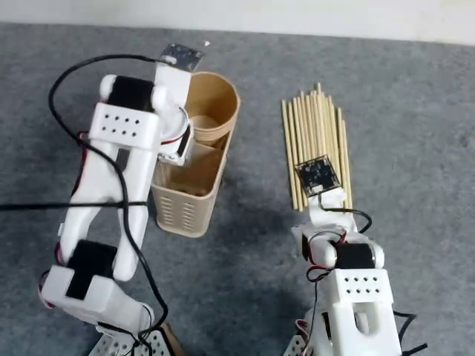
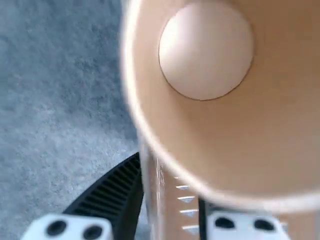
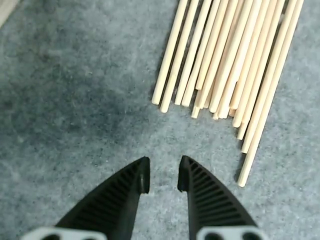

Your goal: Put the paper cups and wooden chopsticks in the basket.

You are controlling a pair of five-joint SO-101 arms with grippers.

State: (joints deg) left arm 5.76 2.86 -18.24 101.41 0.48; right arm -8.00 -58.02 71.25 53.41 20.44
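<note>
— Where is your left gripper (image 2: 165, 187)?
— Letting go of the wall of a paper cup (image 1: 215, 104), at the basket's (image 1: 185, 208) far end.
— And your right gripper (image 3: 162, 176)?
— Slightly parted and holding nothing. It's over the carpet (image 3: 60, 100), just short of the wooden chopsticks (image 3: 230, 60) lying right of the basket.

We see the left gripper (image 1: 180, 142) against the rim of a paper cup (image 1: 215, 111), with the basket (image 1: 185, 204) directly under both. Well off to its side, chopsticks (image 1: 319, 133) lie bundled on the grey table (image 1: 415, 111), just beyond the right arm (image 1: 349, 267).
</note>
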